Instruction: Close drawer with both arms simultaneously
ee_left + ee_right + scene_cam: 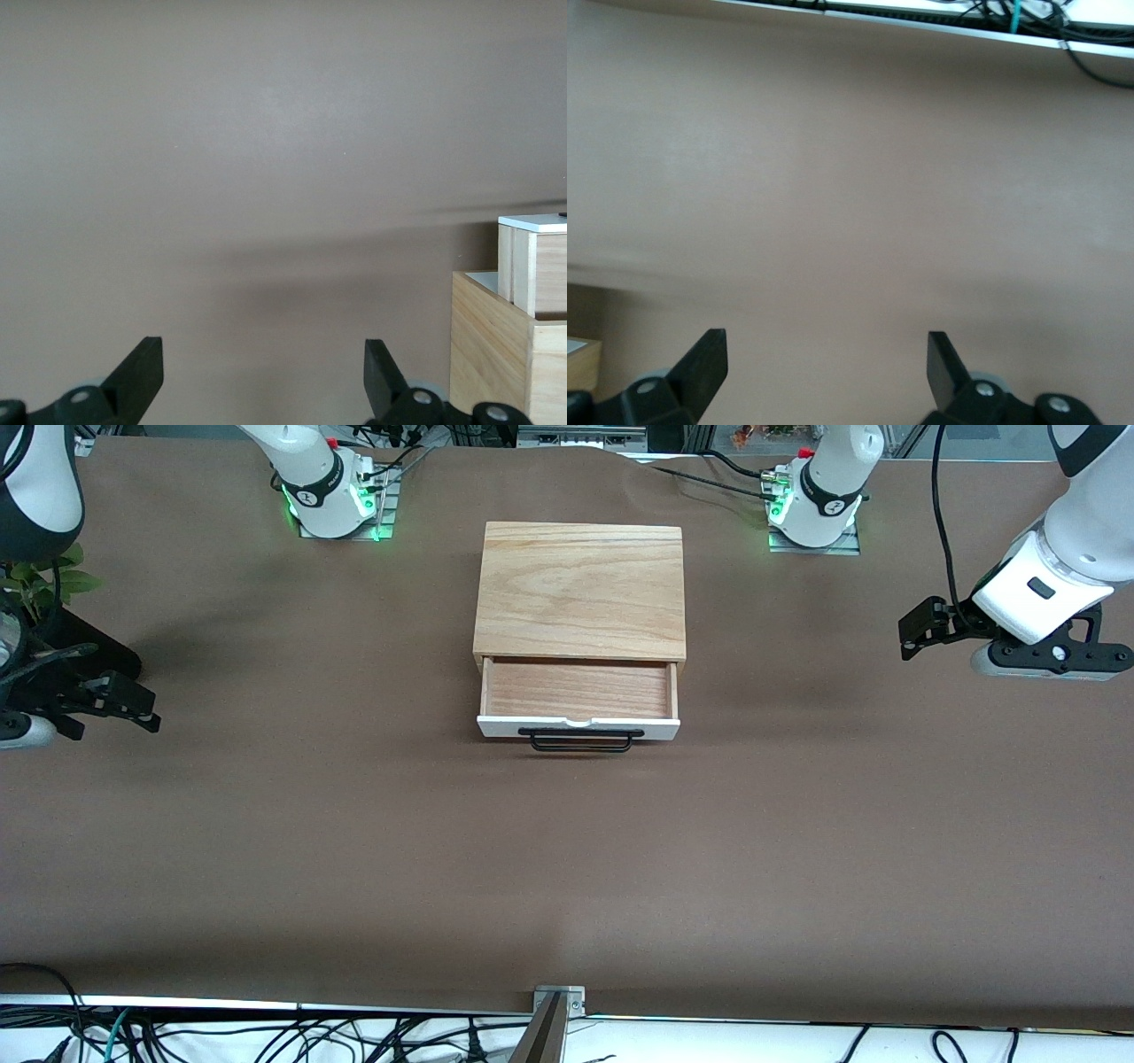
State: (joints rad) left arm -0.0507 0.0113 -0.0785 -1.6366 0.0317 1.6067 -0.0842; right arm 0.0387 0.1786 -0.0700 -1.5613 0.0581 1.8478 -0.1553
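The drawer (578,691) stands pulled out of the wooden box (580,589) toward the front camera, its tray bare. Its white front panel (578,728) carries the black bar handle (580,740). My left gripper (915,633) hangs open and empty over the table at the left arm's end, well apart from the box. In the left wrist view its fingers (142,367) spread wide, with the drawer (534,257) and the box (492,345) at the edge. My right gripper (135,704) hangs open and empty over the right arm's end, its fingers (704,363) spread over bare table.
A brown cloth (567,868) covers the table. A small green plant (49,584) stands near the right arm. A metal bracket (558,1001) sits at the table's front edge, with cables (266,1041) below it. The table edge and cables (992,18) also show in the right wrist view.
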